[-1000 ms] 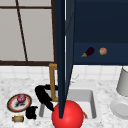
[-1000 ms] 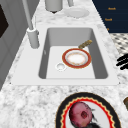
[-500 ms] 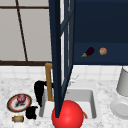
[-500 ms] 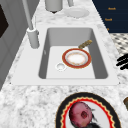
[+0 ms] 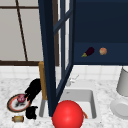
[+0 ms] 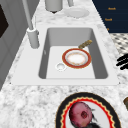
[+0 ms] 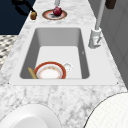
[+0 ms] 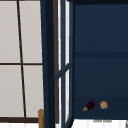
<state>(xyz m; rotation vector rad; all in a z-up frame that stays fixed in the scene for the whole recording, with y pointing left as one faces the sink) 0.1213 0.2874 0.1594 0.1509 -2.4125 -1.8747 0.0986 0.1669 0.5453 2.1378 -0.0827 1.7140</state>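
Two hands at the left end of the table (image 5: 10, 82), beside the sink (image 6: 75, 37). One hand (image 5: 33, 88) is up by the handle of the open cabinet door, clear of the rimmed plate (image 5: 11, 106) and the dark red fruit (image 5: 21, 98) lying there; its fingers cannot be made out, so whether it has hold of the handle cannot be told. The other hand (image 5: 31, 112) hangs just off the table's front edge, near a short brown roll (image 5: 18, 118), its fingers (image 6: 122, 60) spread straight and holding nothing. Judged step: swinging the cabinet door open; the next move would keep the hand by the door. The fruit is nearly round, with no marked long axis; the roll's long axis runs along the table's front edge
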